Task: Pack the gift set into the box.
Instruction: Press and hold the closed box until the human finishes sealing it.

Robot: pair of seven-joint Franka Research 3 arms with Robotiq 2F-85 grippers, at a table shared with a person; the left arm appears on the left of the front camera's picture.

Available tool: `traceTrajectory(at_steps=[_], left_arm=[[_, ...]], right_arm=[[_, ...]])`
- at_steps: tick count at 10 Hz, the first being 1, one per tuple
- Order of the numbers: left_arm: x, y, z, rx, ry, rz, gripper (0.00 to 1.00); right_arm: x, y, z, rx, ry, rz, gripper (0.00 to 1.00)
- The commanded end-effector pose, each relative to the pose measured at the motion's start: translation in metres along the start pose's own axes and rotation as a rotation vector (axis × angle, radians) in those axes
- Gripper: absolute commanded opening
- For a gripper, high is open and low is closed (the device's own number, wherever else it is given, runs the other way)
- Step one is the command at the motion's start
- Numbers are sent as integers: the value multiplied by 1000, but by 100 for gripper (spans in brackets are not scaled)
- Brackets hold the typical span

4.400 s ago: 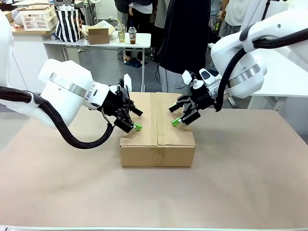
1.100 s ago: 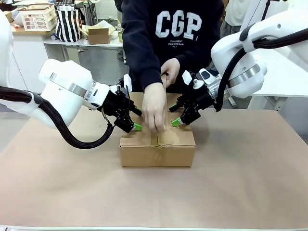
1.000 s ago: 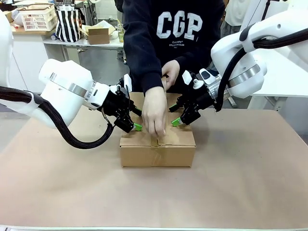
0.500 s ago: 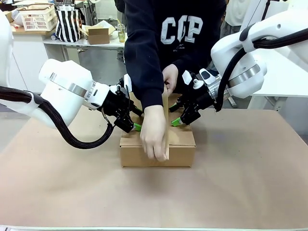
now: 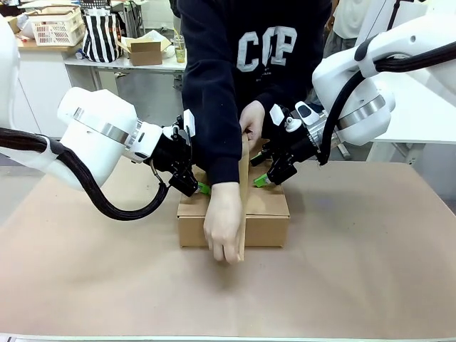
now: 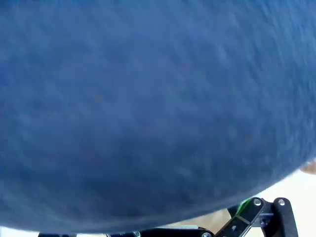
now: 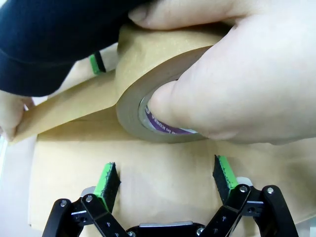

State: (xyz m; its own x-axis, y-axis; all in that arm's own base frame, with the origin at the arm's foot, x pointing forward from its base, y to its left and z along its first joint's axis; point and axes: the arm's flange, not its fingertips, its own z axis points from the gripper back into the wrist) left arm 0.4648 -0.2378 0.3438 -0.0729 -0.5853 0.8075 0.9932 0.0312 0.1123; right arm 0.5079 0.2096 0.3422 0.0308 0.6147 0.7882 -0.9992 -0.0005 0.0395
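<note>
My two arms are glossy white with rounded shells, each with a brushed silver band near the wrist and a thick black ribbed cable looping off it. The left gripper (image 5: 201, 181) and right gripper (image 5: 261, 176) are black linkwork with bright green pads on the fingers (image 7: 109, 178); silver screws dot the joints in the right wrist view. Small white blocks sit on both wrists. The person (image 5: 249, 78) across from me wears a dark navy sweatshirt (image 6: 148, 98) with large white block letters on the chest and long sleeves.
</note>
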Motion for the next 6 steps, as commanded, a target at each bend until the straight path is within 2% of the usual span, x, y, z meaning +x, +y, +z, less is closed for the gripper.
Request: traceTrajectory(at_steps=[1,6], left_arm=[[-3,-3,-1,1,8,-11,100],[-3,-3,-1,1,8,-11,100]], right_arm=[[-1,1,-1,0,0,7,100],[-1,1,-1,0,0,7,100]])
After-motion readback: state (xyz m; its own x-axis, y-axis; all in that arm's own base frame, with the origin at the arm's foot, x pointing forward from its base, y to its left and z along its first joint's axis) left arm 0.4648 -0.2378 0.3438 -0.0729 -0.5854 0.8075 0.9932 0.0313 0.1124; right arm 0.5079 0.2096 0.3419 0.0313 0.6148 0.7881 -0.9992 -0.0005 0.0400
